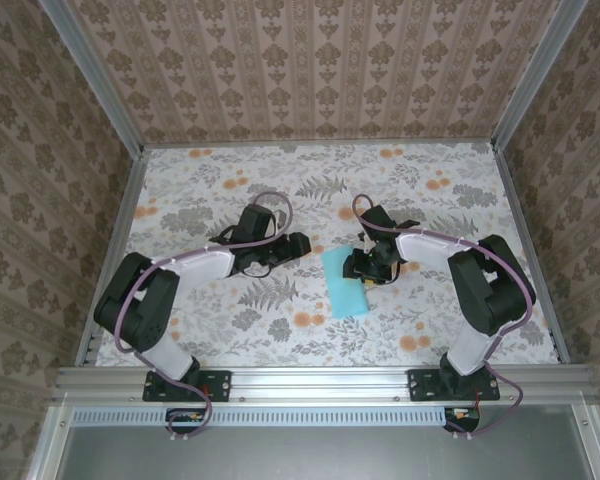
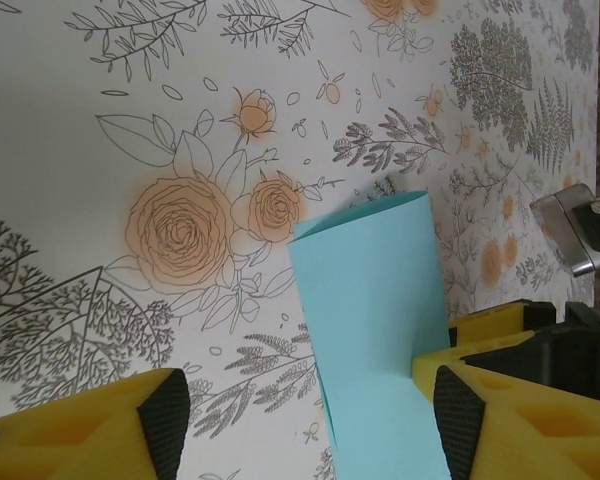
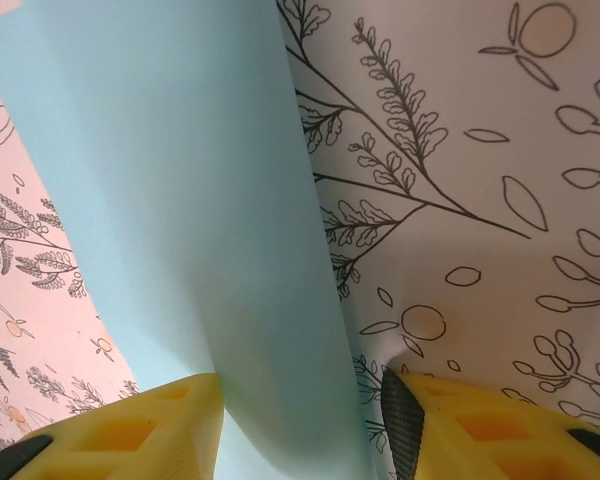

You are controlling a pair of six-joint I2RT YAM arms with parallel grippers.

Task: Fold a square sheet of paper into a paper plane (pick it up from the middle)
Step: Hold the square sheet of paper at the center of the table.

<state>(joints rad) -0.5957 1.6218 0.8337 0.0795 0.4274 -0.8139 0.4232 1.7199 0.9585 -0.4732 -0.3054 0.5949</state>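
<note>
**Loosely doubled paper (image 1: 346,290), both tools spread**

The flower-printed table (image 1: 430,330) carries the teal paper near its middle, a little toward the near and right edges. The paper (image 2: 380,330) lies as a long strip, doubled over, its top layer bowed up rather than pressed flat. The right tool (image 1: 365,268) sits at the strip's right edge, fingers apart, with the paper (image 3: 180,220) running between them (image 3: 300,400). The left tool (image 1: 298,245) hangs just beside the strip, toward the left edge, its fingers (image 2: 80,425) spread wide.

The square sheet of paper (image 1: 345,287) lies at the centre of the table (image 1: 230,335), between the left gripper (image 1: 302,245) and the right gripper (image 1: 365,270), touching the right.
</note>
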